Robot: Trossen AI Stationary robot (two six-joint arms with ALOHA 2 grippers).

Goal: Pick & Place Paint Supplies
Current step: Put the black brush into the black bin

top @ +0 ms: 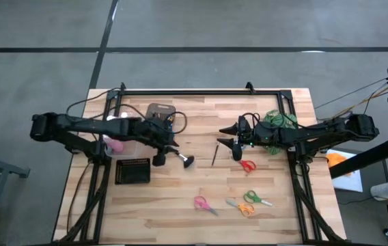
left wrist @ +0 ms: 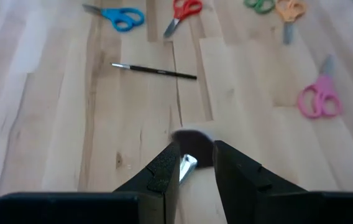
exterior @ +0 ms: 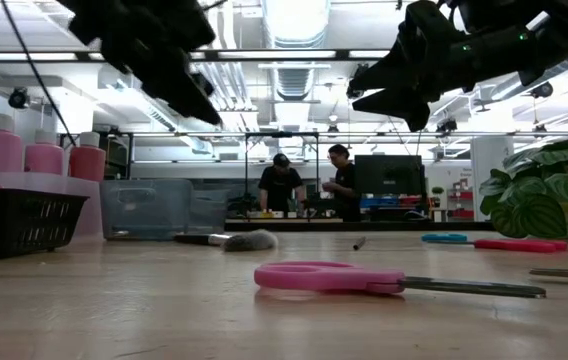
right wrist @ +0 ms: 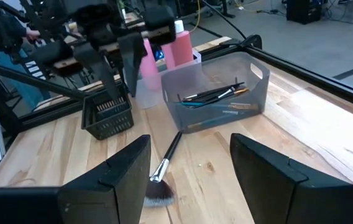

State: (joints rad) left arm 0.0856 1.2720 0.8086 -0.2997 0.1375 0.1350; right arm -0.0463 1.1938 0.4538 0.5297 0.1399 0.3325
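- High view: overhead cam, straight down, far enough to frame whole table (top: 276, 205) w/ both arms; left arm on picture's left.
- Low view: cam at tabletop height, level across the wood into the room; pink scissors (exterior: 329, 277) lie very near the lens, arms hang in from above.
- Left wrist view: looks down past own fingers (left wrist: 164, 177), close to the wood; shares pink scissors (left wrist: 316, 99) and thin black brush (left wrist: 155, 70) w/ high view.
- Right wrist view: low, faces across table toward the left arm; shares stubby brush (right wrist: 162, 177), clear bin (right wrist: 217, 99), black basket (right wrist: 107, 115) w/ high view.
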